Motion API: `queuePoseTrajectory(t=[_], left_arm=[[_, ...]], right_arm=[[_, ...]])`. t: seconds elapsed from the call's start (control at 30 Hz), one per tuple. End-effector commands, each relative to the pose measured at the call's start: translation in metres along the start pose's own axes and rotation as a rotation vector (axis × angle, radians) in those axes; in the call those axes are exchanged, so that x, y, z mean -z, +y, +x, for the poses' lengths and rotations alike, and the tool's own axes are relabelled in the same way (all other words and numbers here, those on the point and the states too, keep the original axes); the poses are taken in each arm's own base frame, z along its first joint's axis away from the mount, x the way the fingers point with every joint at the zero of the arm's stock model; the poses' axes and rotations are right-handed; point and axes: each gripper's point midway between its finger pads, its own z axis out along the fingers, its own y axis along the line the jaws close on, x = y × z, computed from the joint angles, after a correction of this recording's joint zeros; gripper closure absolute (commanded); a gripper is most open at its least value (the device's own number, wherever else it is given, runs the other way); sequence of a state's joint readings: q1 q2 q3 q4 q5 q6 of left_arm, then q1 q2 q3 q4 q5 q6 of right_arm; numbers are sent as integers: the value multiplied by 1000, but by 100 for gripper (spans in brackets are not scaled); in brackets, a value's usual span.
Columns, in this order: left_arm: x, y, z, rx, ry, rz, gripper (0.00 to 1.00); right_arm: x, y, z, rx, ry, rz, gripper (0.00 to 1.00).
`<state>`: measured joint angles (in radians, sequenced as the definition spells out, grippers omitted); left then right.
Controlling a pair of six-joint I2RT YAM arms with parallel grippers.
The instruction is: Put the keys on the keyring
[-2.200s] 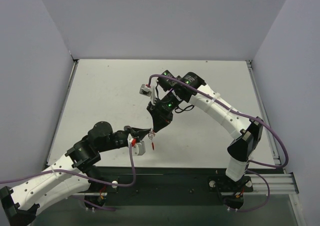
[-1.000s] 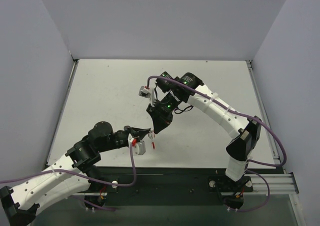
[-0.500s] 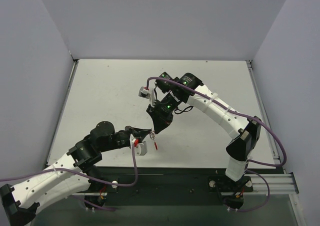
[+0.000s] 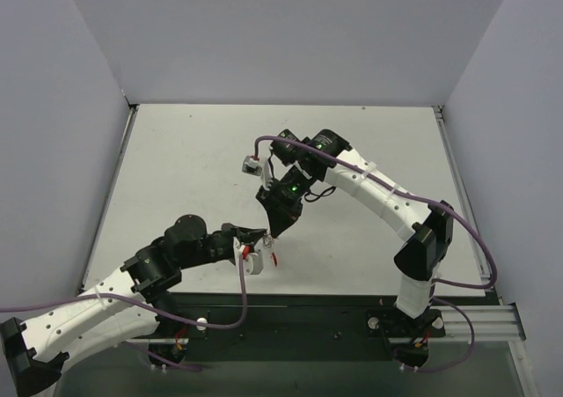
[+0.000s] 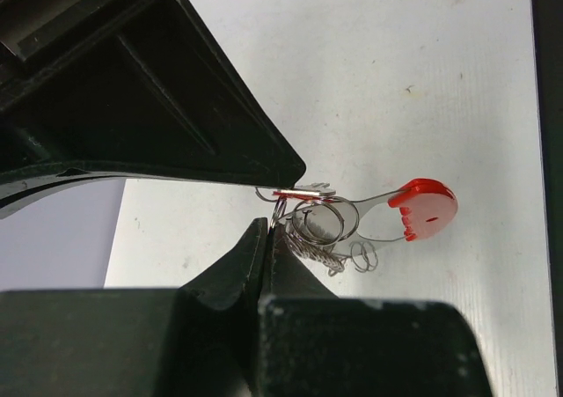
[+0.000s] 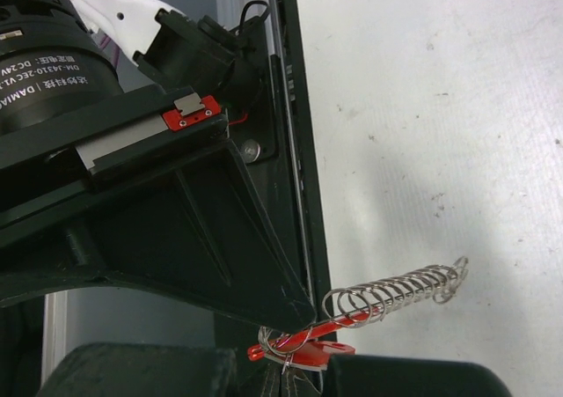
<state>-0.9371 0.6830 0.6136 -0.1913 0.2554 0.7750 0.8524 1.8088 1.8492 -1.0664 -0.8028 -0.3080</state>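
Your L gripper (image 5: 268,234) & R gripper (image 6: 286,375) meet tip-to-tip, near-center; both jaws closed on the keyring (image 5: 321,223), w/ 1 red-tagged key (image 5: 424,212) hanging just right.

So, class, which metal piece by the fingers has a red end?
The key jutting right in the left wrist view; the rings beside it are plain silver.

Keyring (image 5: 321,224): shiny silver metal rings, glossy red plastic fob (image 5: 424,209). Table (image 5: 422,62): matt white (faintly speckled). Left gripper (image 5: 271,234): matt black plastic.
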Motion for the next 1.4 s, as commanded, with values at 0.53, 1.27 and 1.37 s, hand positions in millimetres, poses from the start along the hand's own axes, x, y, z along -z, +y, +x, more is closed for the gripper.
queuePoseTrajectory(t=[0.53,1.27,1.37], left_arm=[[2,25,-9,-76,13,-117,100],[-2,33,-6,-66,88,-164,100],[-1,37,-8,-58,85,-191,100]], right_arm=[[-7,60,3,-15,-47,-336,100],[9,74,-23,18,-127,-341,100],[9,73,-25,20,-136,-338,100]])
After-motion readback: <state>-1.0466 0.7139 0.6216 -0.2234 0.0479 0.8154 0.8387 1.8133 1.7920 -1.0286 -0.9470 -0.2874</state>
